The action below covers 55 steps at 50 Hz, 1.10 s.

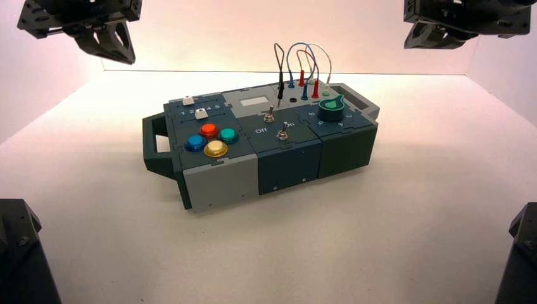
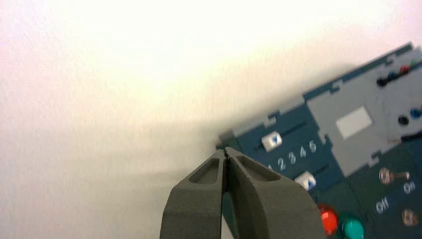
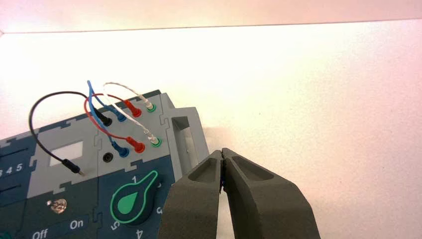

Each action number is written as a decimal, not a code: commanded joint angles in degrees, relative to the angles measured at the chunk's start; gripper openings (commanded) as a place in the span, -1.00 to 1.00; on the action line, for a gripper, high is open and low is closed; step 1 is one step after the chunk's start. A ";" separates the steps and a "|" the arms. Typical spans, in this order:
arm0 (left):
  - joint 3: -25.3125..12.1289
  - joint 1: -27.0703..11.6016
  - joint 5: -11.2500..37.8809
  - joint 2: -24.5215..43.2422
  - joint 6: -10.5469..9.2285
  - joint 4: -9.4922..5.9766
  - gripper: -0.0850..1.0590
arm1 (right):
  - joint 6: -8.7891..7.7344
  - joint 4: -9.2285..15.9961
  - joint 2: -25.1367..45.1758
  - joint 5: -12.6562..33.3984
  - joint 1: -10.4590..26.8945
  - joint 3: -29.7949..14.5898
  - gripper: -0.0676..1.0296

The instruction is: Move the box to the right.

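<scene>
The box [image 1: 278,158] lies in the middle of the white table, turned a little, its dark handle [image 1: 157,135] at the left end and grey handle [image 1: 358,100] at the right end. On top are four coloured buttons [image 1: 211,139], two toggle switches [image 1: 275,125], a green knob [image 1: 331,109] and looped wires [image 1: 303,63]. My left gripper [image 1: 117,43] hangs high above the table, left of the box, shut and holding nothing; the left wrist view has its tips [image 2: 226,151] near the box's slider corner [image 2: 272,141]. My right gripper [image 3: 221,152] is shut too, high beside the grey handle [image 3: 185,134].
White walls close the table at the back and sides. Bare table surface [image 1: 430,190] lies to the right of the box and in front of it. Dark arm bases [image 1: 19,253] stand at both lower corners of the high view.
</scene>
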 commanded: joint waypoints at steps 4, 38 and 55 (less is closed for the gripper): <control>-0.26 -1.41 5.36 -0.88 -0.09 -0.97 -0.91 | 0.09 -0.18 3.16 0.35 0.18 -3.16 -0.92; 4.13 -7.82 6.77 -2.81 -3.08 -2.11 -0.91 | -0.26 -0.70 11.43 0.62 0.35 -8.35 -0.92; 1.14 -8.70 3.60 10.46 -2.11 -1.93 -0.91 | -0.62 -1.23 14.85 0.88 0.44 -10.37 -0.92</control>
